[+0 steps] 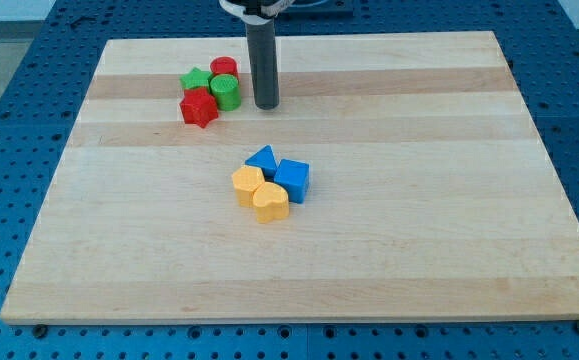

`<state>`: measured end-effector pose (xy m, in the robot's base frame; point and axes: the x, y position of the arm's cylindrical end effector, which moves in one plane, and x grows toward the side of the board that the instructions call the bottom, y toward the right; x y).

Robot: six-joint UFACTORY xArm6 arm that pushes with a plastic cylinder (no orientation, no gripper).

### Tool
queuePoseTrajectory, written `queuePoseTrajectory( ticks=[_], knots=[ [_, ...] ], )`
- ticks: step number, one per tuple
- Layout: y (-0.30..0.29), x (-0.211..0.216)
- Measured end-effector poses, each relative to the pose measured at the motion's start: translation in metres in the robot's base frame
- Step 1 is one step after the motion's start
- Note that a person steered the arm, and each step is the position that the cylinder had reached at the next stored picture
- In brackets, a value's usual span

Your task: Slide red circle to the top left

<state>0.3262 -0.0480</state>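
Rod tip (267,105) resting on wooden tabletop (419,250), just right of green cylinder (226,92). No pincer fitted, so no jaw state to report. Red circle (223,68) directly behind green cylinder, touching it, green star (196,80) and red star (199,108) just left. Best approached from red circle's lower right, pushing diagonally toward top left, avoiding green neighbours. Blue and yellow blocks (269,182) well below red circle, irrelevant.

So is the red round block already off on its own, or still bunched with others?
Still bunched: the red circle touches the green circle in its cluster; my tip stands beside them.
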Motion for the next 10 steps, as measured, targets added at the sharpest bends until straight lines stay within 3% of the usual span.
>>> queuePoseTrajectory(
  ticks=[3,4,8,10],
  knots=[
    [-0.004,-0.018],
    [-0.037,-0.038],
    [-0.055,-0.051],
    [-0.095,-0.077]
  ],
)
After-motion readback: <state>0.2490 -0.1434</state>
